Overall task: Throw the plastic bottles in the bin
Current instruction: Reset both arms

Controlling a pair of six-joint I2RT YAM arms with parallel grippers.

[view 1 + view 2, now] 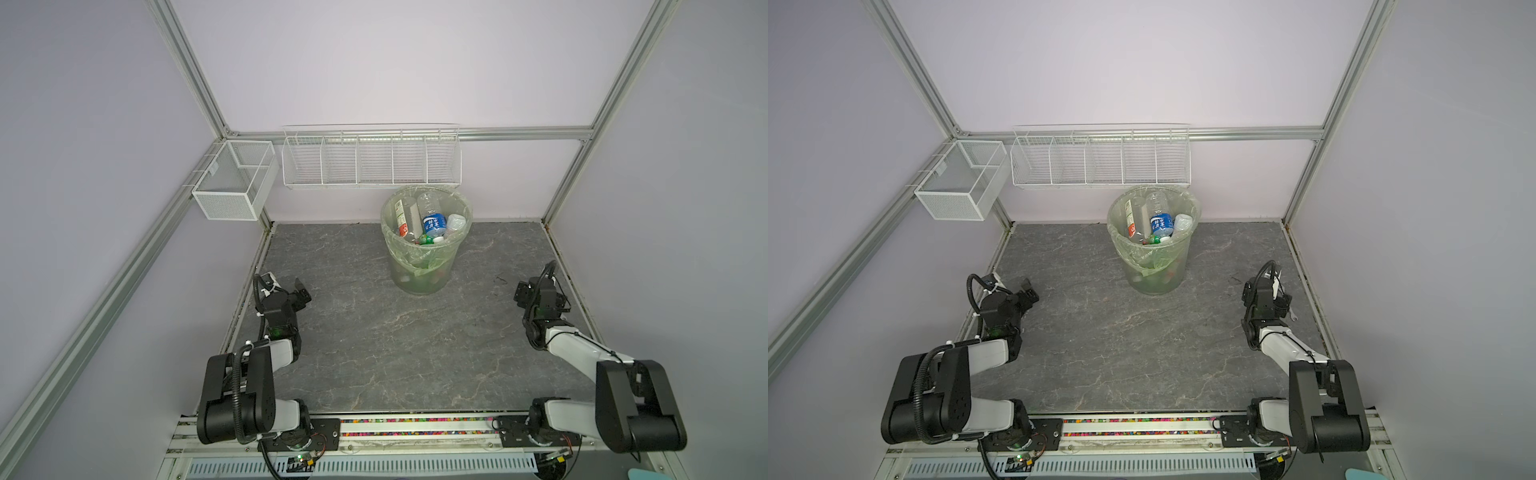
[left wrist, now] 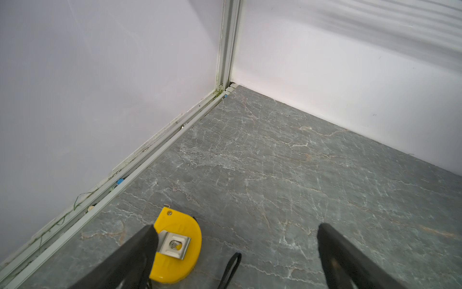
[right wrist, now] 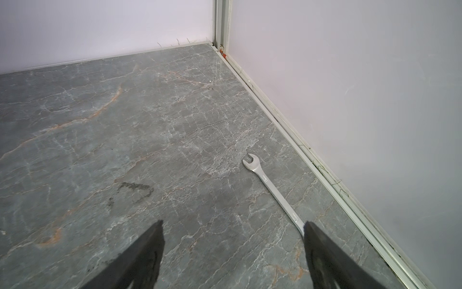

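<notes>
From where I sit, this job looks finished, or very nearly so. The bin (image 1: pixel 419 278) stands upright at the far middle of the desk (image 1: pixel 395 353), close to the back wall. Every one of the plastic bottles (image 1: pixel 434 222) I can find is inside it. A tall clear one and a blue-labelled one lean near the top, and one with a red-and-white label rests against the left wall. Green shows lower down, and dim shapes show through the translucent side near the bottom. I cannot count them through the liner bag.

In both top views I see no bottle lying on the desk, and neither wrist view shows one. The wire rack (image 1: pixel 370 166) and the mesh box (image 1: pixel 232 183) on the far walls hold no bottle that I can make out.

The left end effector (image 2: pixel 235 230) sits low at the left edge of the desk, fingers spread wide with nothing between them. A yellow tape measure (image 2: pixel 180 240) lies partly behind one finger, and I cannot tell whether they touch. The right end effector (image 3: pixel 233 225) is likewise spread and empty at the right edge. A wrench (image 3: pixel 272 190) lies on the desk there, its handle running behind one finger.

Neither tool belongs to the task, so I judge nothing is left to throw. My only doubt is the desk hidden behind the arms.
</notes>
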